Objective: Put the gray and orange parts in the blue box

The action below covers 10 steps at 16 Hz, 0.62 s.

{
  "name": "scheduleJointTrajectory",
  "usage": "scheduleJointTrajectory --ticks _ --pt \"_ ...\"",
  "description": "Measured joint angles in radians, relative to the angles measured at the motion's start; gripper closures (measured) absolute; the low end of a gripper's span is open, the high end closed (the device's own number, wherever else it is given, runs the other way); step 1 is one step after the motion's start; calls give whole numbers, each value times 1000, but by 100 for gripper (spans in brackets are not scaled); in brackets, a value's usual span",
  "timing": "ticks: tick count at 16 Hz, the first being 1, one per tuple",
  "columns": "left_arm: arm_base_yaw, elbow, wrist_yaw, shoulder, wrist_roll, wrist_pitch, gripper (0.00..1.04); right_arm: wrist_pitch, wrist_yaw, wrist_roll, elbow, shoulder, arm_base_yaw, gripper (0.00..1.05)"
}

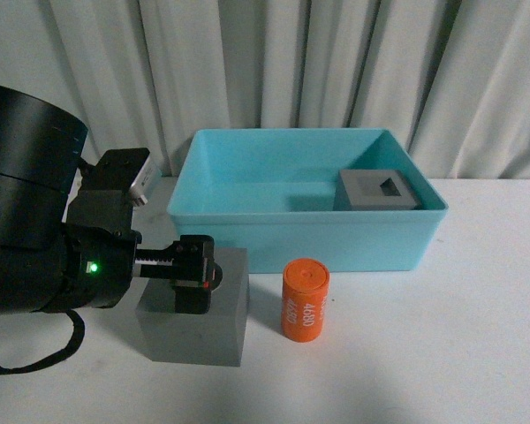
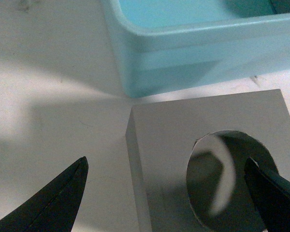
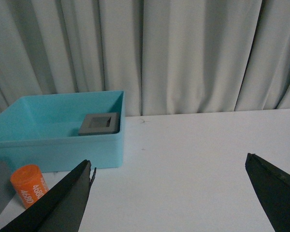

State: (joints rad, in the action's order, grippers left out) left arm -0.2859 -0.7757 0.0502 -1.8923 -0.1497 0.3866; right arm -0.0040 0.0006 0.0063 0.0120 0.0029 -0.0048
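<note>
A gray cube with a round recess (image 1: 194,331) (image 2: 169,145) stands on the white table in front of the blue box (image 1: 309,238) (image 2: 183,53). My left gripper (image 1: 194,276) (image 2: 166,193) hangs open just over it. One finger (image 2: 273,198) is above the recess and the other finger (image 2: 53,203) is outside the cube's edge. A second gray cube with a rectangular recess (image 1: 380,190) (image 3: 100,123) sits inside the box at its front right. The orange cylinder marked 4680 (image 1: 304,299) (image 3: 29,186) stands upright beside the first cube. My right gripper (image 3: 169,193) is open over bare table, away from everything.
A white curtain (image 1: 336,62) closes off the back of the table. The left arm's black body (image 1: 35,230) fills the left side of the front view. Bare white table (image 1: 442,353) lies to the right of the cylinder.
</note>
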Motion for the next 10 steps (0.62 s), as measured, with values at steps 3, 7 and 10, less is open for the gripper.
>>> scheduleJointTrajectory --ticks 3,7,10 --pt "0 0 3 -16 0 7 18 0 0 0 0 0 0 6" --pt "0 3 7 -17 -2 24 60 0 0 0 0 0 0 6" --pt "10 42 1 51 -12 -10 82 0 0 0 0 0 0 6"
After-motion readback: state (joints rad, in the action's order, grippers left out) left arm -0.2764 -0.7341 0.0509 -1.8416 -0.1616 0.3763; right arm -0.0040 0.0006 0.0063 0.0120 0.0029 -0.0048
